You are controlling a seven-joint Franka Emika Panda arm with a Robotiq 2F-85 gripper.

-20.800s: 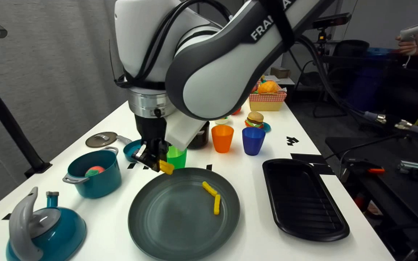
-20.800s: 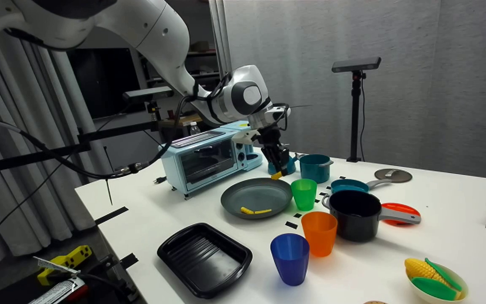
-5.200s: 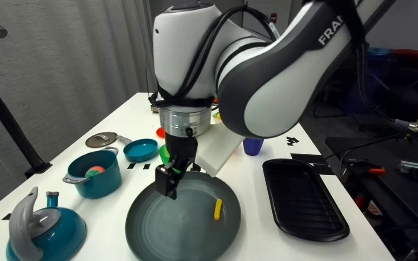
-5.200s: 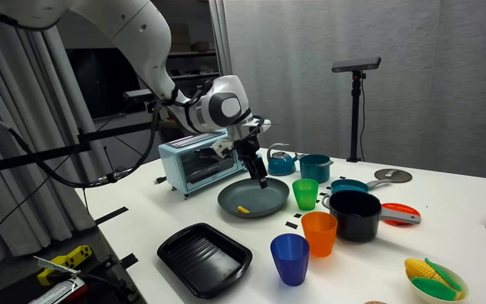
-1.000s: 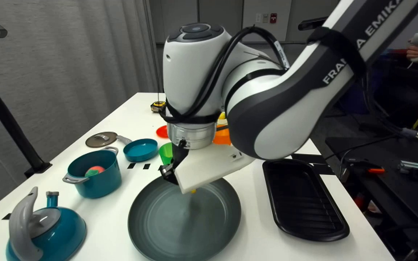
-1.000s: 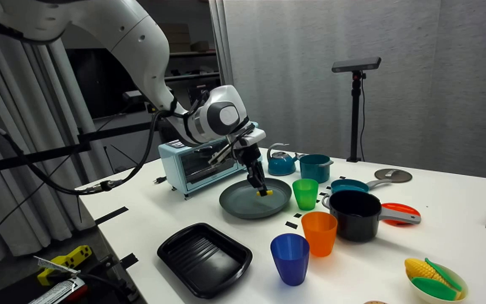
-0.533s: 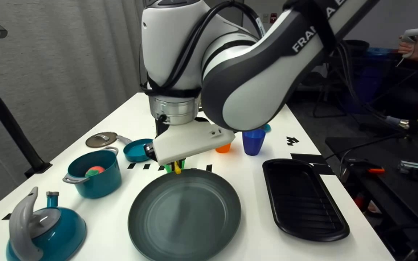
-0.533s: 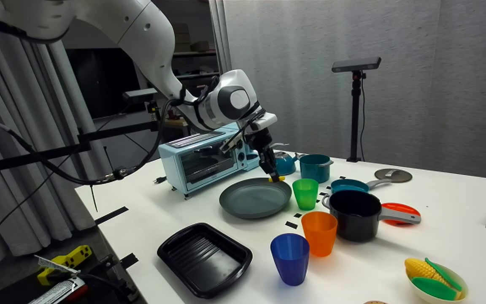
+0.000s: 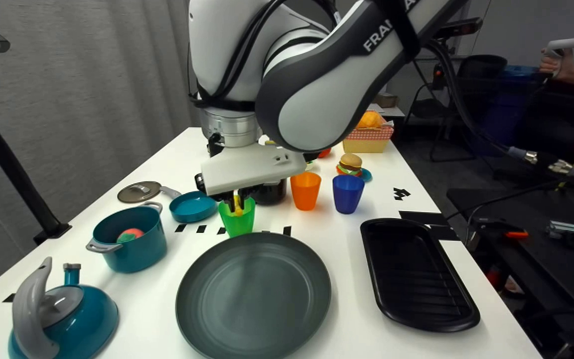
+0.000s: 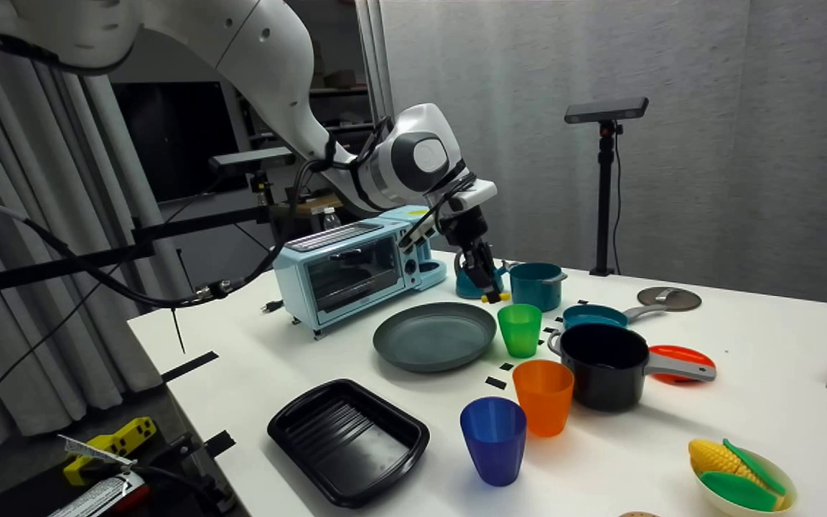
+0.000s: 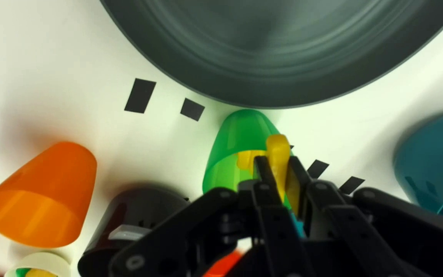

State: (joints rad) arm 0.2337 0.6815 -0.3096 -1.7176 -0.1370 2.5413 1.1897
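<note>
My gripper [image 11: 278, 163] is shut on a short yellow stick [image 11: 278, 146], which pokes out beyond the fingertips. In an exterior view the same stick [image 10: 505, 296] hangs just above and behind the rim of an upright green cup [image 10: 521, 337]. From the wrist it overlaps the side and mouth of that green cup [image 11: 240, 130], inside which more yellow pieces [image 11: 245, 159] show. Beside the cup lies a large grey plate [image 9: 252, 299], its surface bare. In an exterior view the white wrist housing covers part of the gripper [image 9: 235, 202].
An orange cup [image 10: 543, 395], a blue cup [image 10: 494, 438] and a black saucepan [image 10: 604, 373] stand near the green cup. Around them are a teal pot [image 9: 132, 244], a teal pan [image 9: 192, 207], a kettle [image 9: 68, 319], a black tray [image 9: 416, 274] and a toaster oven [image 10: 349, 273].
Over the last second the gripper has risen from above the plate and carried the yellow stick across to the green cup. Some seconds ago a yellow stick lay on the plate; none lies there now.
</note>
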